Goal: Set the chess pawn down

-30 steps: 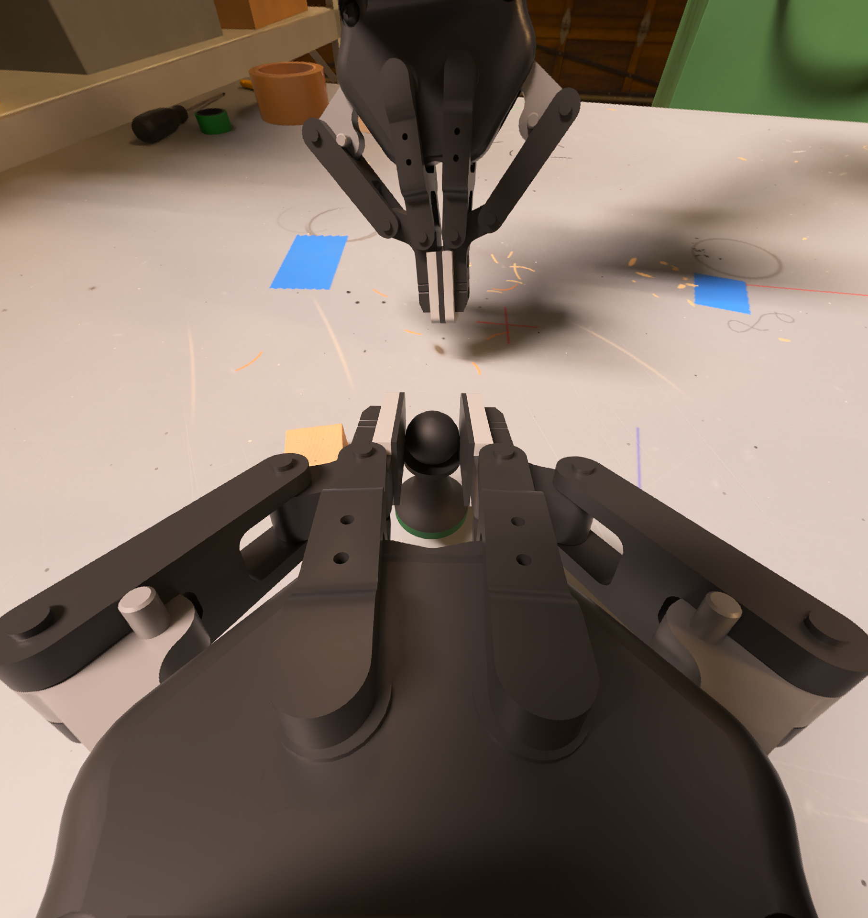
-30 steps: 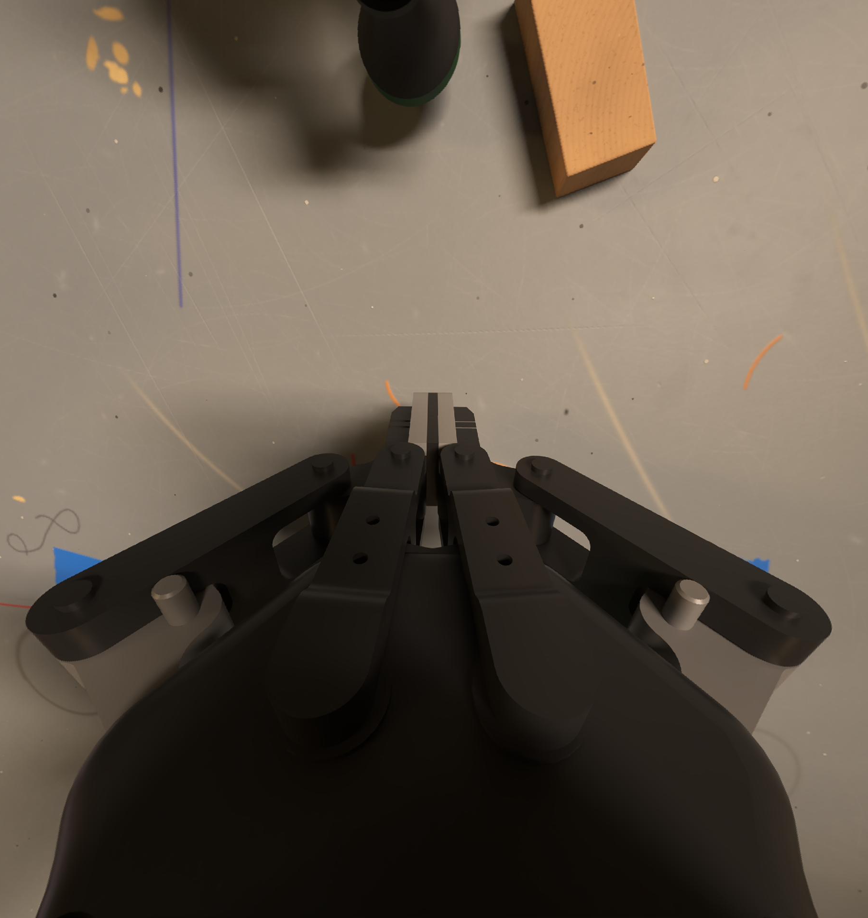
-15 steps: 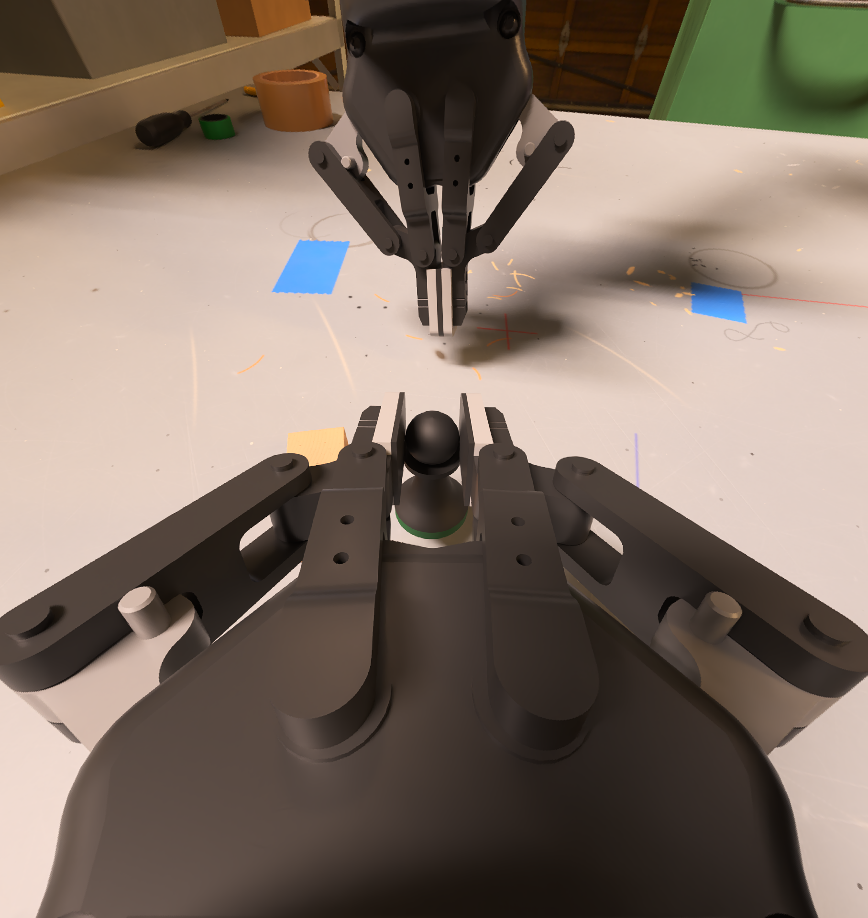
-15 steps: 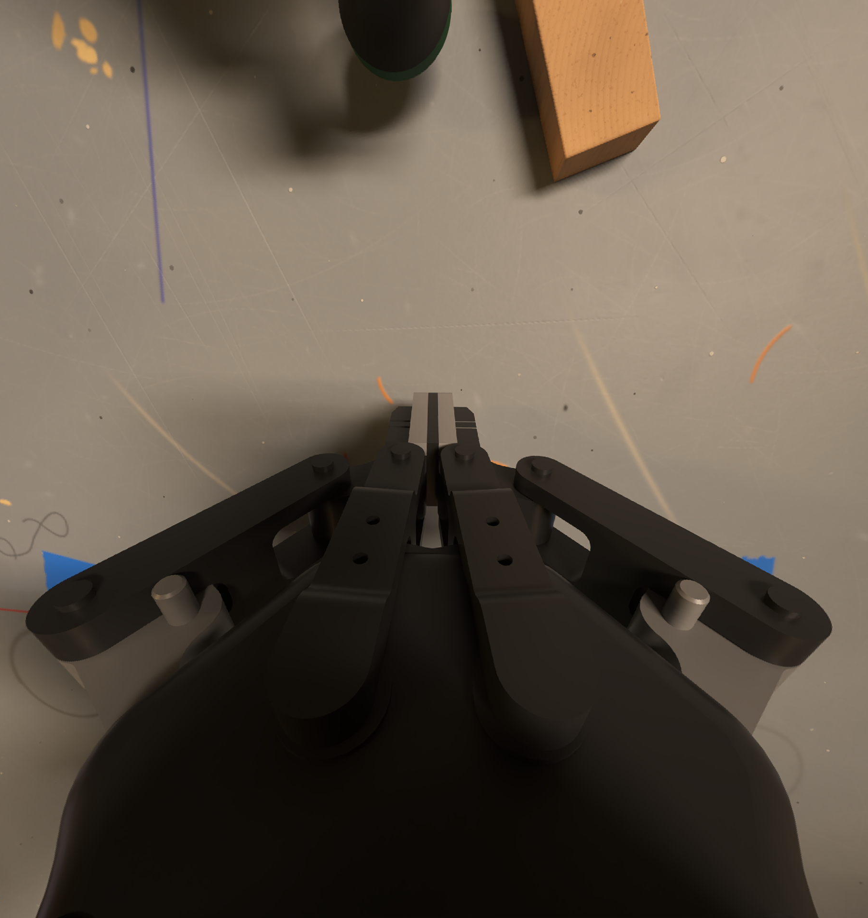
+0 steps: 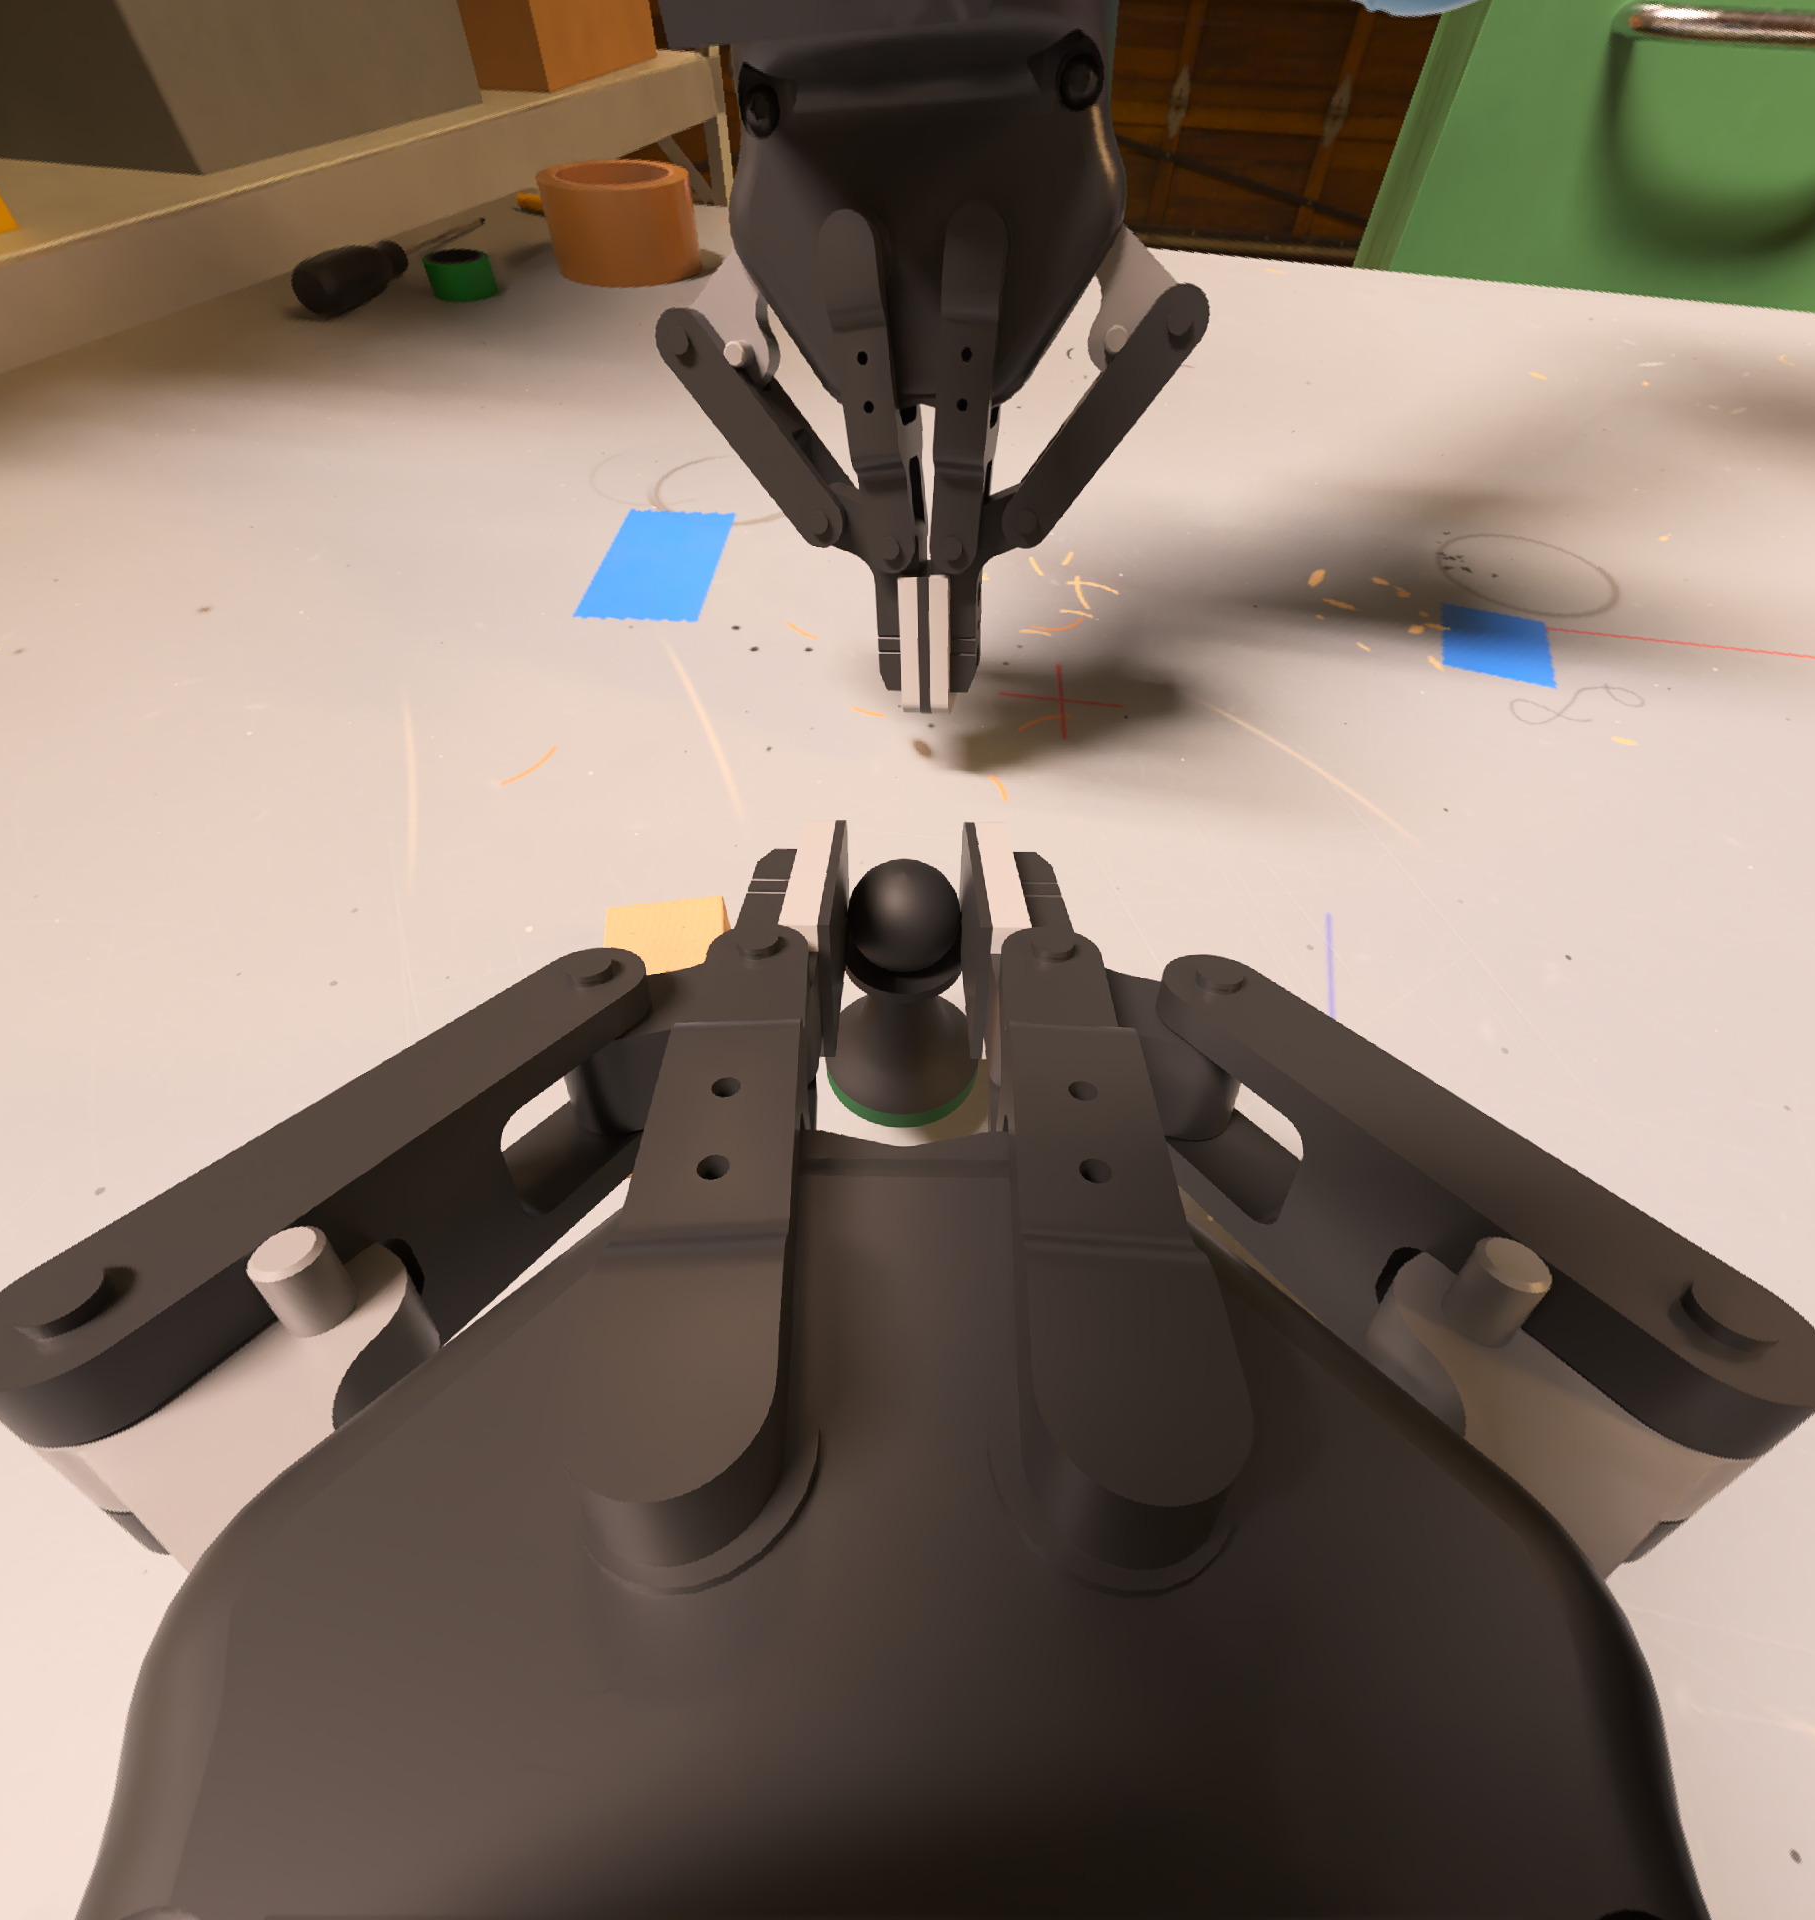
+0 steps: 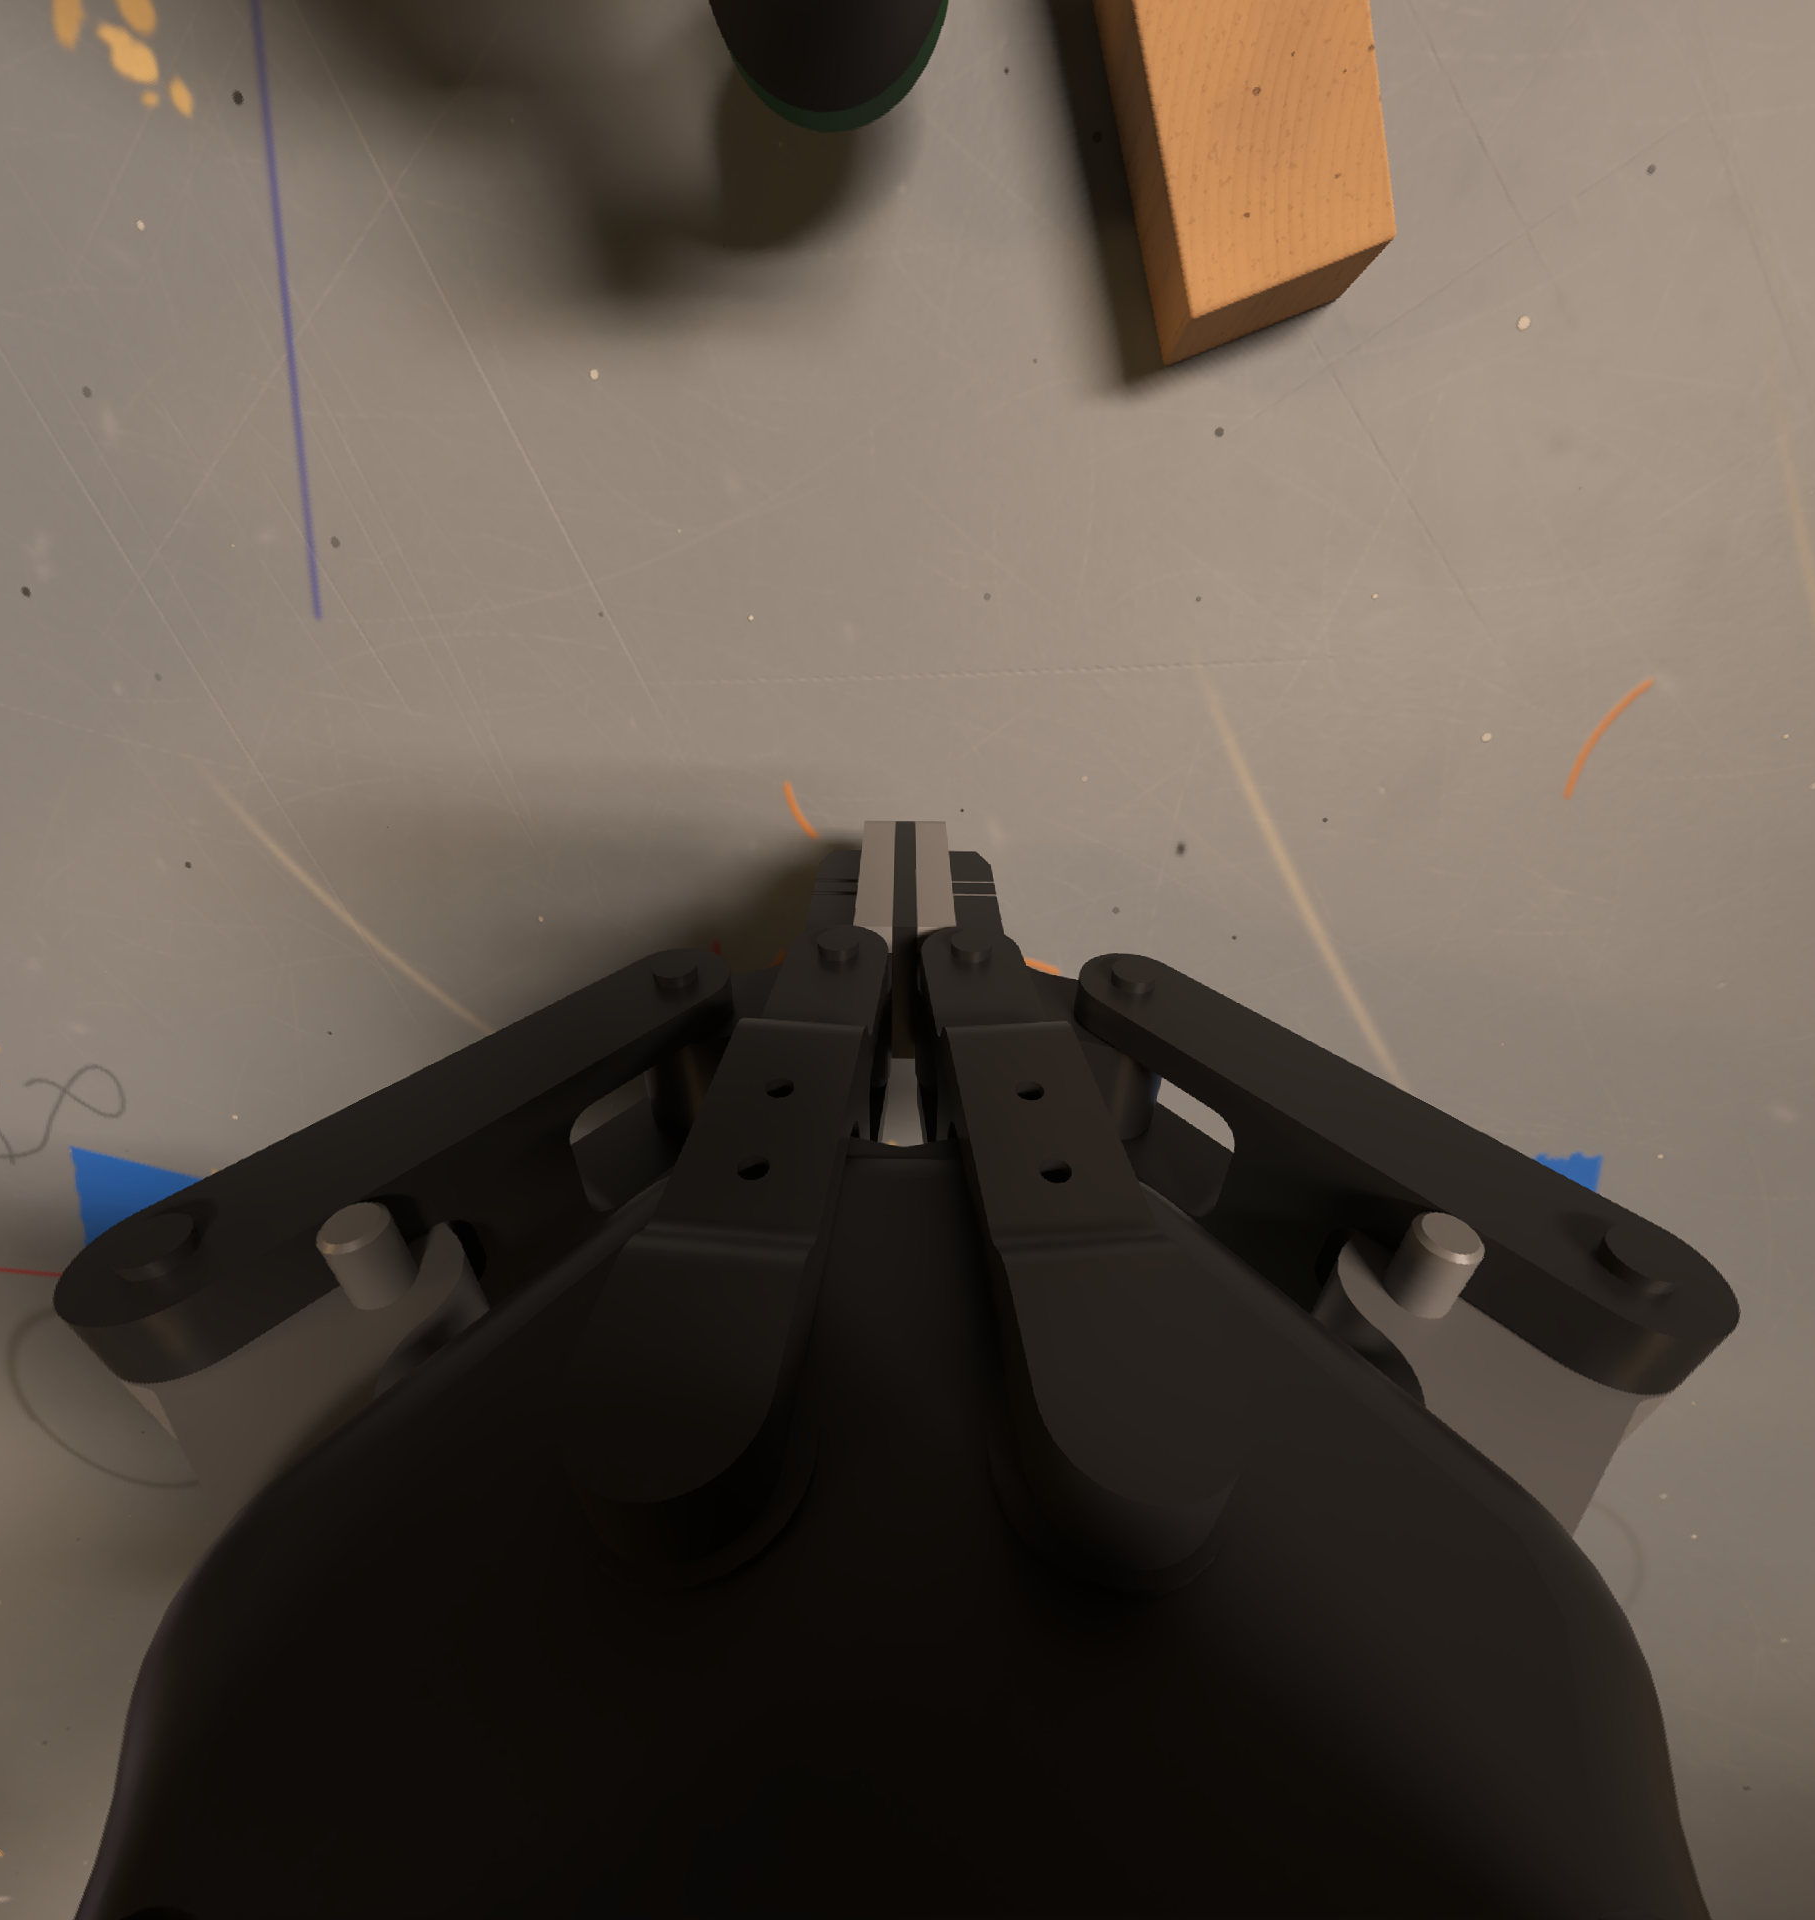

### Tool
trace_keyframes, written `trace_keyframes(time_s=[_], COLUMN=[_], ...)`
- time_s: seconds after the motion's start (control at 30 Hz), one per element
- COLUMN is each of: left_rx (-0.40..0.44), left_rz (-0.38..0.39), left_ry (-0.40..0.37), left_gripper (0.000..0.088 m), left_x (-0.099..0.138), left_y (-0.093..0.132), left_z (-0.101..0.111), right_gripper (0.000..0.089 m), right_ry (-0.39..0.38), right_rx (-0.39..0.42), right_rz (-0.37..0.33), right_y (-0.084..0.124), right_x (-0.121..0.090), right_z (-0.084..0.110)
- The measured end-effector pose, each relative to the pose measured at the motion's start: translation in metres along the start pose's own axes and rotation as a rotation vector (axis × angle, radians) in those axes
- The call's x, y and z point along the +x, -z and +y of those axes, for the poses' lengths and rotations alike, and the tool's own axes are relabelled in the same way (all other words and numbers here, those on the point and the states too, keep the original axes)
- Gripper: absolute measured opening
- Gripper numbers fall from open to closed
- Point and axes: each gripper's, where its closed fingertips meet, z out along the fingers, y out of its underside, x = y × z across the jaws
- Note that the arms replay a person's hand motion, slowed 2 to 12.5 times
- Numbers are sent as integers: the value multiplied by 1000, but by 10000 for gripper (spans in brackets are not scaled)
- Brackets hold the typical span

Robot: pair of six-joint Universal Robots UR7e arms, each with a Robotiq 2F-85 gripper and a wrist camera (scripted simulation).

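Note:
A black chess pawn with a green-edged base sits between the fingers of my left gripper, which is shut on its round head. The pawn's base shows at the top edge of the right wrist view, above its shadow on the table. My right gripper is shut and empty, pointing down just above the table; it also shows in the left wrist view, a short way beyond the pawn.
A wooden block lies on the table beside the pawn; its corner shows in the left wrist view. Blue tape patches mark the table. A screwdriver, green tape roll and orange cylinder lie far left. A green cabinet stands far right.
The right gripper has moved slightly lower toward the table; in the right wrist view the pawn's base and the block have slid toward the top edge. Both grips are unchanged.

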Motion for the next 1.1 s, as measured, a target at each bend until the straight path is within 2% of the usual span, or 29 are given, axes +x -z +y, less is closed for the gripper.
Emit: trace_keyframes(time_s=[0.37,0.63,0.77,1.0,1.1], left_rx=[-2,-4,-1,7,6], left_rz=[4,6,9,14,15], left_ry=[4,1,6,33,40], left_gripper=[194,194,194,194,194], left_x=[0,0,0,-1,-2], left_y=[0,0,0,0,0], left_z=[0,1,1,-1,0], right_gripper=[0,0,2,1,1], right_ry=[-34,-133,-137,-72,-69], right_rx=[-33,-53,-48,-79,-83], right_rz=[37,-33,-57,50,81], right_y=[0,-1,-1,-1,0], right_x=[0,1,-1,2,2], right_z=[0,1,-1,0,2])
